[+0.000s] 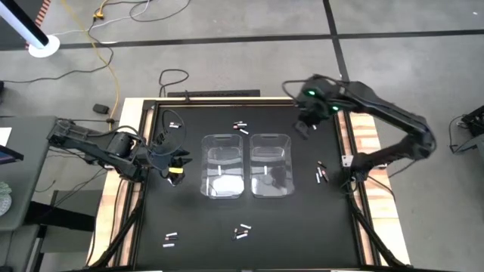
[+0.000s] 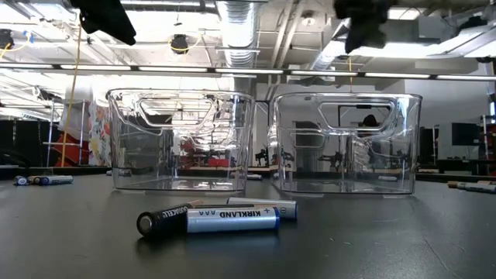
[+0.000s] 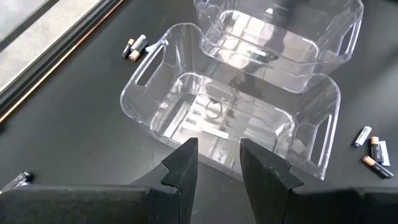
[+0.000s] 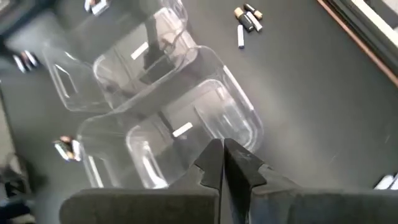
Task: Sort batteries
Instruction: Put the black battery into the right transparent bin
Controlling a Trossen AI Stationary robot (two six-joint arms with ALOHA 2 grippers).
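Clear bins (image 1: 224, 143) (image 1: 271, 142) — one white battery (image 1: 220, 171) (image 1: 270, 168) each | left tool (image 3: 219, 165) apart, empty | right tool (image 4: 224, 163) nearly together

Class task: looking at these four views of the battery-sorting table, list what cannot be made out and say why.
- Batteries in the high view: too small to read type or brand.
- Battery in the left bin: glare on the clear wall blurs it in the left wrist view.
- Right gripper: the right wrist view is motion-blurred, so whether anything is pinched is unclear.
- Low view: both arms cut off by the top edge.
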